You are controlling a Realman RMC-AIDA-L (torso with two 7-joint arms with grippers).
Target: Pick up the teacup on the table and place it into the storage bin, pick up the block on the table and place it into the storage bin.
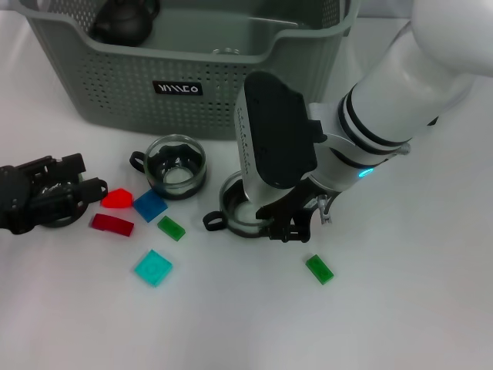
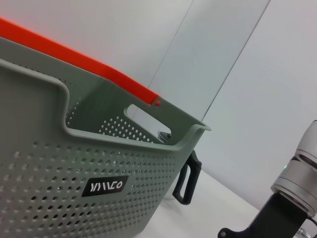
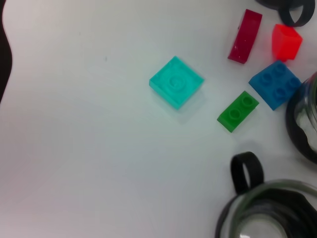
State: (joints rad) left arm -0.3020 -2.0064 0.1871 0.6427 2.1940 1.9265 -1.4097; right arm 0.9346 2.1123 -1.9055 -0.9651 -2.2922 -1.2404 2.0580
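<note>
The right gripper (image 1: 289, 223) is lowered over a teacup (image 1: 240, 206) for grasping; its opening cannot be told.

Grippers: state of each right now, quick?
Left end effector: open, holding nothing, beside the blocks.
Right end effector: over the teacup; open or closed cannot be told.

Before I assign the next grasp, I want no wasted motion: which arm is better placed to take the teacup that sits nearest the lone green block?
The right. The right gripper is already down at that teacup, while the left gripper sits beyond the cluster of blocks, far from it.
</note>
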